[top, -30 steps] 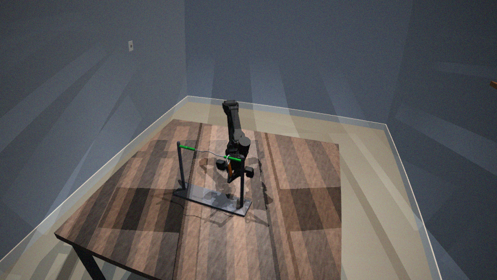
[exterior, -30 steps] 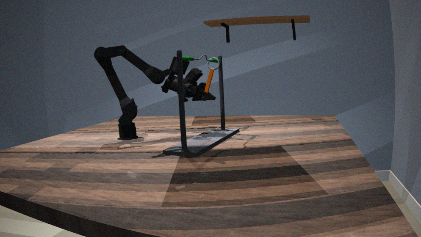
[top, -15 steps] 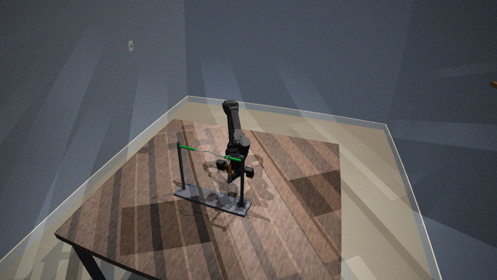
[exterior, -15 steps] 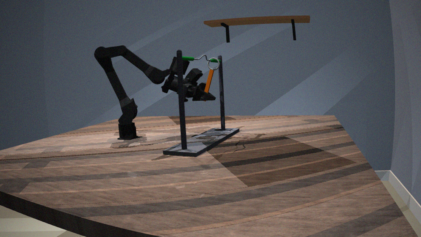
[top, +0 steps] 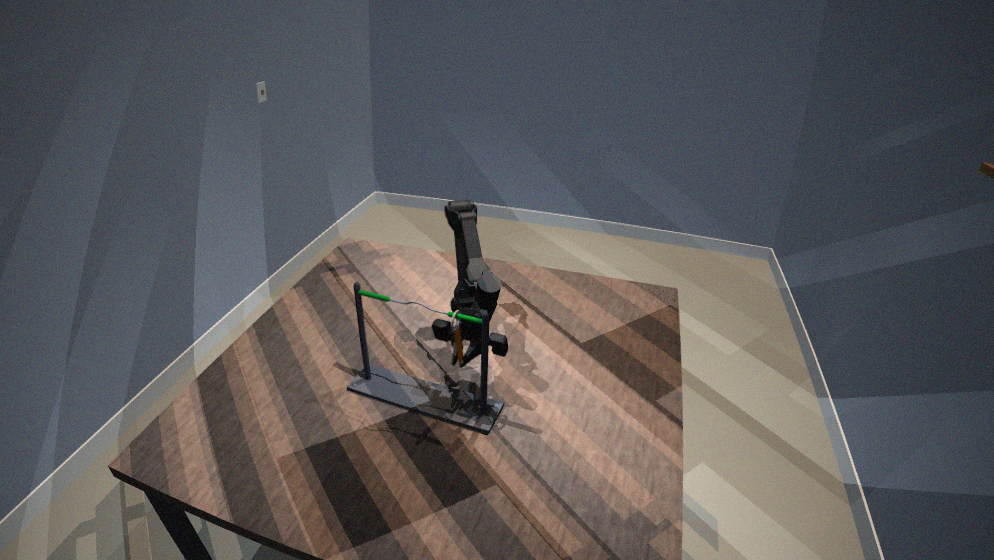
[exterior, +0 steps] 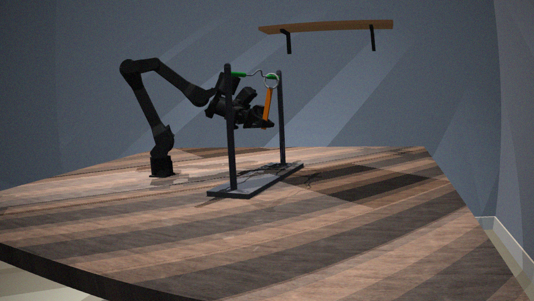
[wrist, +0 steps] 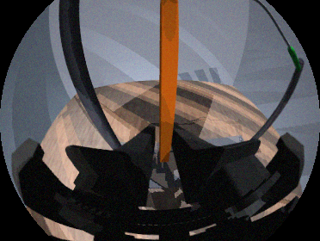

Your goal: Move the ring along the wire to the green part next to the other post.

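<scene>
The ring (top: 454, 321) (exterior: 264, 80) hangs around the green part (top: 473, 319) (exterior: 273, 76) beside the post (top: 484, 368) (exterior: 281, 123) (wrist: 77, 64) at the right in the top view. Its orange handle (top: 459, 345) (exterior: 267, 102) (wrist: 169, 64) slants down between my fingertips. My gripper (top: 461, 361) (exterior: 270, 123) (wrist: 162, 126) is slightly open, with narrow gaps beside the handle in the wrist view; light contact cannot be ruled out. The thin grey wire (top: 419, 304) (exterior: 257, 71) (wrist: 277, 27) runs to the other green part (top: 374, 295) (exterior: 238, 74) (wrist: 294, 58).
The other post (top: 362, 340) (exterior: 230, 149) (wrist: 284, 103) stands at the far end of the grey base (top: 410, 400) (exterior: 246, 186). The near post rises close beside my gripper. A wall shelf (exterior: 325, 26) is in the background. Striped light and shadows cross the table (top: 591, 445) (exterior: 186, 243).
</scene>
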